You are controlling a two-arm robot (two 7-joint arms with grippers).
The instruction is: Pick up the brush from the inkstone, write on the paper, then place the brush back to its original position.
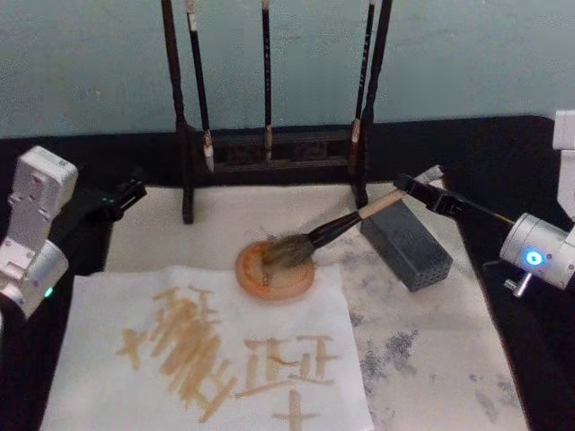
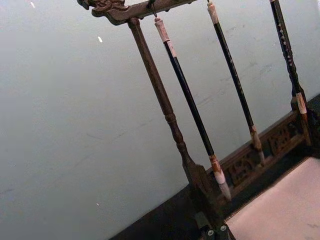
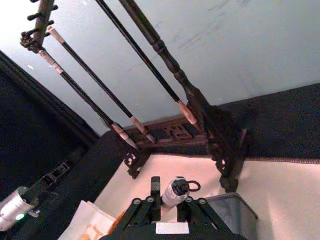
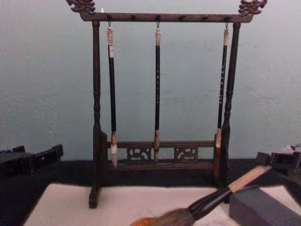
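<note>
The brush (image 1: 337,229) lies slanted, its bushy tuft resting in the round orange inkstone (image 1: 275,272). Its tan handle (image 4: 247,178) rises to the right, passing just over a grey block (image 1: 406,244). My right gripper (image 1: 420,187) is shut on the white-wrapped, cord-looped end (image 3: 176,191) of the brush, behind the block. The paper (image 1: 296,310), a white sheet with tan strokes on it, lies in front of the inkstone. My left gripper (image 1: 133,190) is parked at the table's left, open and holding nothing.
A dark wooden rack (image 1: 184,135) holding three thin black-handled brushes (image 4: 157,89) stands at the back, close behind the inkstone. A wider cream mat (image 1: 431,359) with grey smudges lies under the paper. Black cloth covers the table's edges.
</note>
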